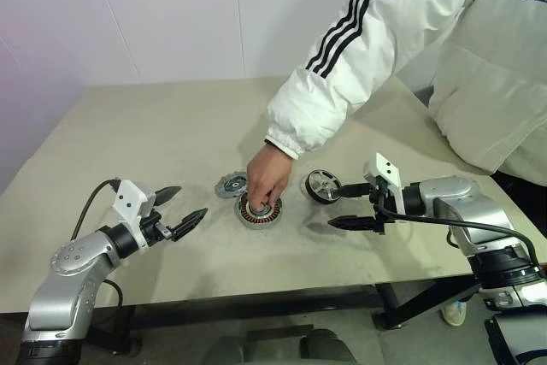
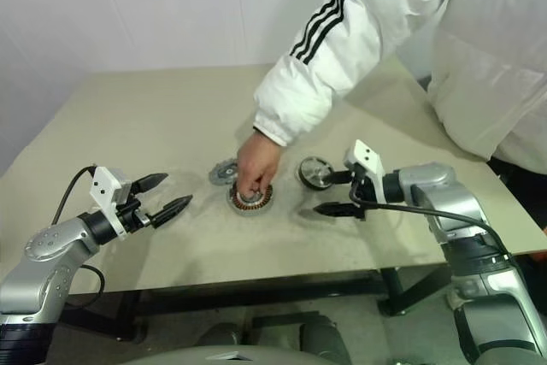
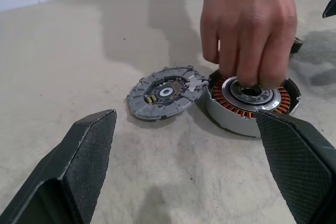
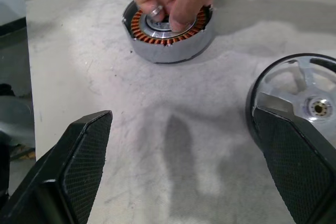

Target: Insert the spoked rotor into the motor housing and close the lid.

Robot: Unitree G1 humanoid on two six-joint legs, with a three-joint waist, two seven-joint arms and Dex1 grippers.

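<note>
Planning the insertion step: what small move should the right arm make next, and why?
Probably wait with the right gripper open. A person's hand rests on the motor housing, fingers at its centre, so inserting is blocked. Once it lifts, close on the spoked rotor, which lies beside the gripper.

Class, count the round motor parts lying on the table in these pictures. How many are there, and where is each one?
3. The lid lies nearest the robot's left, touching the motor housing in the middle, under a person's hand; the spoked rotor lies apart, toward the robot's right. The hand may hide something smaller.
</note>
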